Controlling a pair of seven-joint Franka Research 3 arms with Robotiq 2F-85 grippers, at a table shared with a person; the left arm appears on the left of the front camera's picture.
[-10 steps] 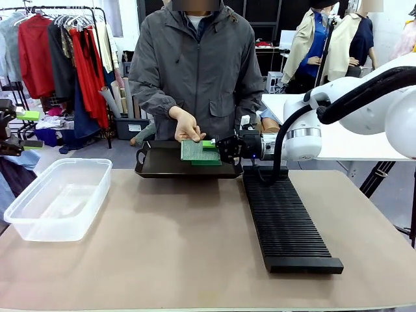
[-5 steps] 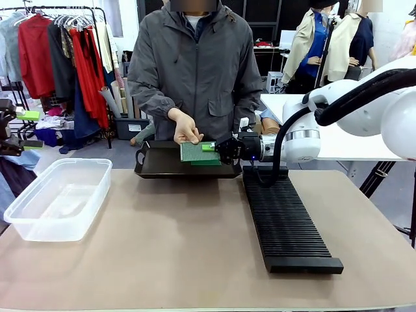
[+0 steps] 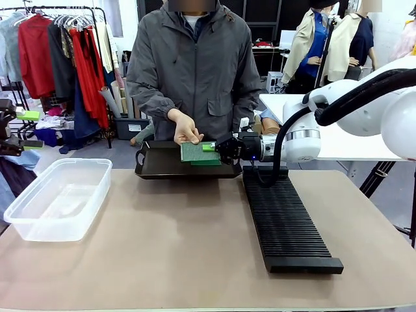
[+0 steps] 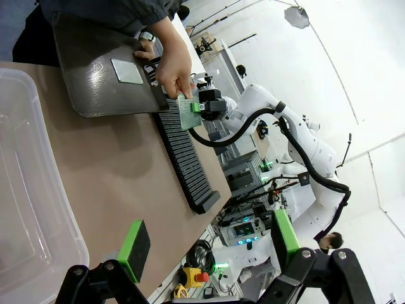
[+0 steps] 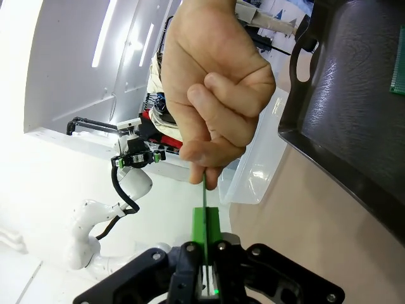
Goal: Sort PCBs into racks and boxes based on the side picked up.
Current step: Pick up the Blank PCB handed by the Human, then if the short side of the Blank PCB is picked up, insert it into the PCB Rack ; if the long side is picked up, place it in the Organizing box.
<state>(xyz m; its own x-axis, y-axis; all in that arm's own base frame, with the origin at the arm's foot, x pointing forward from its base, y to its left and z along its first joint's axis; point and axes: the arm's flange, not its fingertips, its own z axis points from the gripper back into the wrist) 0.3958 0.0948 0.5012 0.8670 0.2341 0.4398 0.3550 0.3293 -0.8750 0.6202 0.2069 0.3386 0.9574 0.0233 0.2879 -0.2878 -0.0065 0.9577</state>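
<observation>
A person's hand [image 3: 187,127] holds a green PCB [image 3: 192,152] above the black tray [image 3: 162,171]. My right gripper [image 3: 211,148] is shut on that PCB's right edge. In the right wrist view the PCB [image 5: 204,201] stands edge-on between my shut green pads [image 5: 212,229], with the hand [image 5: 215,95] pinching its far end. Another PCB [image 4: 126,71] lies flat in the tray [image 4: 88,88]. My left gripper [image 4: 209,244] hangs open and holds nothing, above the clear box [image 4: 25,190]. The slotted black rack [image 3: 283,218] lies on the table's right side.
The clear box [image 3: 58,198] sits at the table's left side. The tray stands at the far edge in front of the person. Bare tan tabletop [image 3: 182,240] lies between box and rack. A corner of a green board [image 5: 398,79] shows in the tray.
My right gripper's fingers have closed onto the PCB's edge. The person's hand and the board stayed in about the same place and still hold together.
</observation>
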